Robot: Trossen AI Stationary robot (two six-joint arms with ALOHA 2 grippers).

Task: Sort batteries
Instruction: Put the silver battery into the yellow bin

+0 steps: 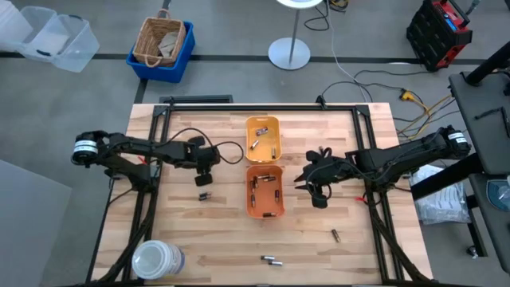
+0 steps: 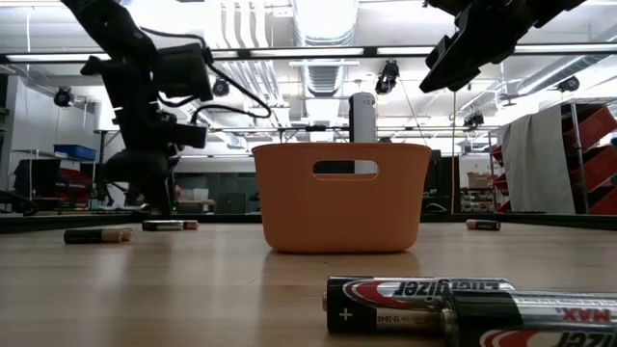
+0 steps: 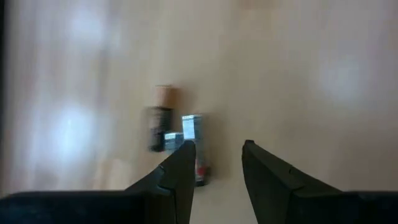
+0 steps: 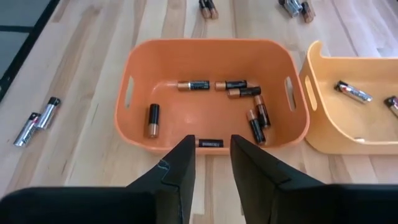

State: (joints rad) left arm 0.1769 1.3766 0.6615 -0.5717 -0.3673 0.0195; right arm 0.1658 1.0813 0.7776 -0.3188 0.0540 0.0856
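Observation:
Three batteries (image 3: pixel 163 118) (image 3: pixel 194 140) lie side by side on the wood (image 1: pixel 204 195), just ahead of my open left gripper (image 3: pixel 214 152), which hovers left of the orange tray (image 1: pixel 264 191). My right gripper (image 4: pixel 210 152) stands open, high above the table to the right of that tray (image 4: pixel 208 93). A dark battery (image 4: pixel 210 143) shows in the gap at the tray's near wall, its ends apart from the fingers. Several batteries (image 4: pixel 249 106) lie on the orange tray's floor. The yellow-orange tray (image 1: pixel 263 137) behind it holds a few more (image 4: pixel 351 91).
Loose batteries lie near the front edge (image 1: pixel 271 260) (image 2: pixel 424 304) and at the front right (image 1: pixel 335 234). More lie beyond the tray (image 4: pixel 208 7) (image 4: pixel 37 120). A white lidded jar (image 1: pixel 157 259) stands at the front left corner. Black frame rails (image 1: pixel 263 106) border the table.

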